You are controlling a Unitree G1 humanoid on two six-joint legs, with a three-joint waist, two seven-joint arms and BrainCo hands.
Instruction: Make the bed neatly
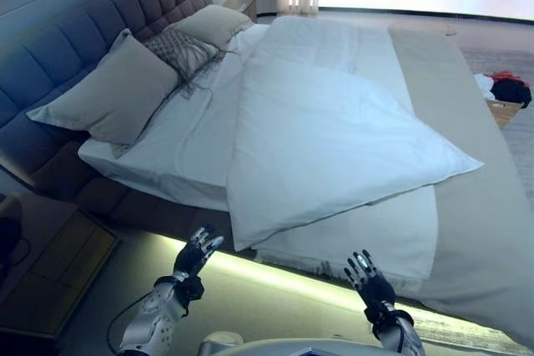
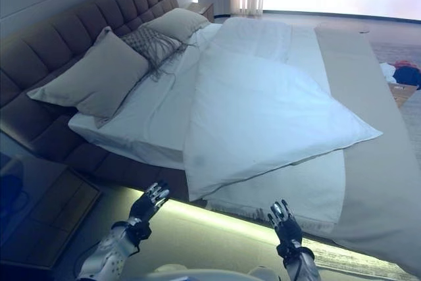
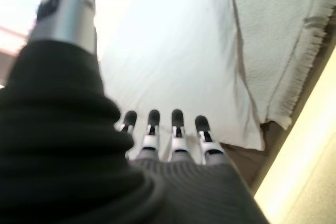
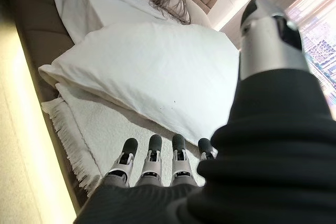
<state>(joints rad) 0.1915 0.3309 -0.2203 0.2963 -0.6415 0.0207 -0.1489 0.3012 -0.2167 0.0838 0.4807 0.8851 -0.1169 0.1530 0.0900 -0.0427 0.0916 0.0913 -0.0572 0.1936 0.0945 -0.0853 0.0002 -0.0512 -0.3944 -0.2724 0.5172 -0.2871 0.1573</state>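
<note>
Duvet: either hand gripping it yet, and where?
Nothing is held. The left hand and right hand are both open, fingers straight, short of the bed's near edge. The duvet lies folded back, untouched.

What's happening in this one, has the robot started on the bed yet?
Not yet. The robot stands at the side of the bed with its left hand and right hand raised, fingers open, holding nothing. The white duvet lies askew, folded diagonally across the mattress, one corner hanging over the near edge above a white fringed blanket. A beige runner covers the foot end. Two beige pillows and a patterned tasselled cushion rest against the brown padded headboard.
</note>
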